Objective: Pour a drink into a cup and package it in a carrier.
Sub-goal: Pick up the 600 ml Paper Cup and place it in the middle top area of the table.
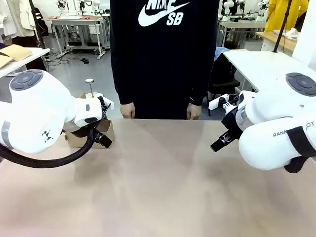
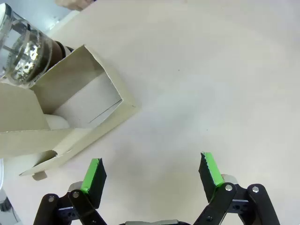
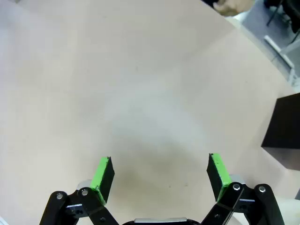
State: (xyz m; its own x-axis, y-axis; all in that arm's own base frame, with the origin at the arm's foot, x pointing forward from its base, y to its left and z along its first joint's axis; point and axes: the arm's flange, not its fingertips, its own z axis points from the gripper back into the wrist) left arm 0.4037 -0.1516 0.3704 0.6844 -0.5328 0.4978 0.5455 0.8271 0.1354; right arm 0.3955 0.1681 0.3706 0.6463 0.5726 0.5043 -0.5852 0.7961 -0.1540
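Left pincer gapes; shirt reads NIKE SB.

This is a lab. Behind the beige tabletop stand white workbenches loaded with gear, with black cables trailing over grey floor.

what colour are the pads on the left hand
Bright green pads on the left hand, clearest in the left wrist view.

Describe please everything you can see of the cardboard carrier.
The carrier is plain brown cardboard, folded into an open, box-like well with paler inner walls. It sits flat on the table, at the robot's left side. The glass carafe stands close beside it; whether they touch is unclear. The left gripper hangs open nearby, apart.
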